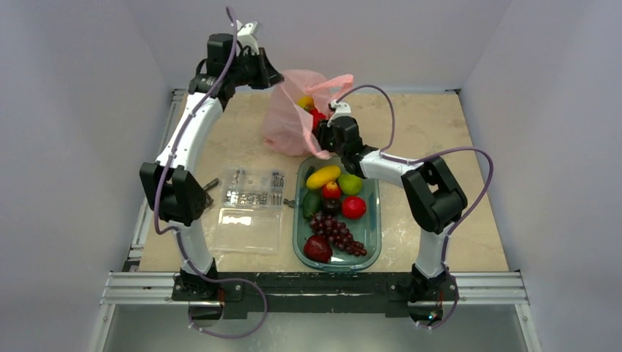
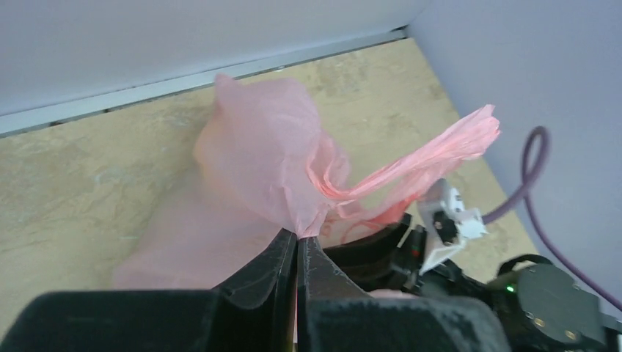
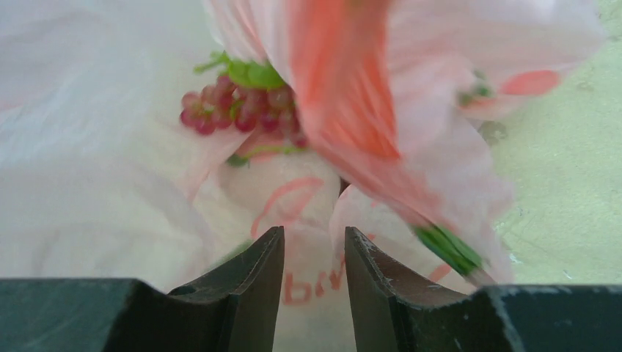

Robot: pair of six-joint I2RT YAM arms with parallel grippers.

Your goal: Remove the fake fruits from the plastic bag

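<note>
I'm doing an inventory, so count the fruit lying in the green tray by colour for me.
Yellow fruit: 1
Green fruits: 2
Red fruits: 3
Dark purple fruits: 2
Total: 8

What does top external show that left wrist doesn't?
Top external only: the green tray, the clear parts box, and both arms in full. Left wrist only: a close-up of the left gripper pinched shut on a fold of the plastic bag. Both: the pink bag on the table, with the right arm beside it.
</note>
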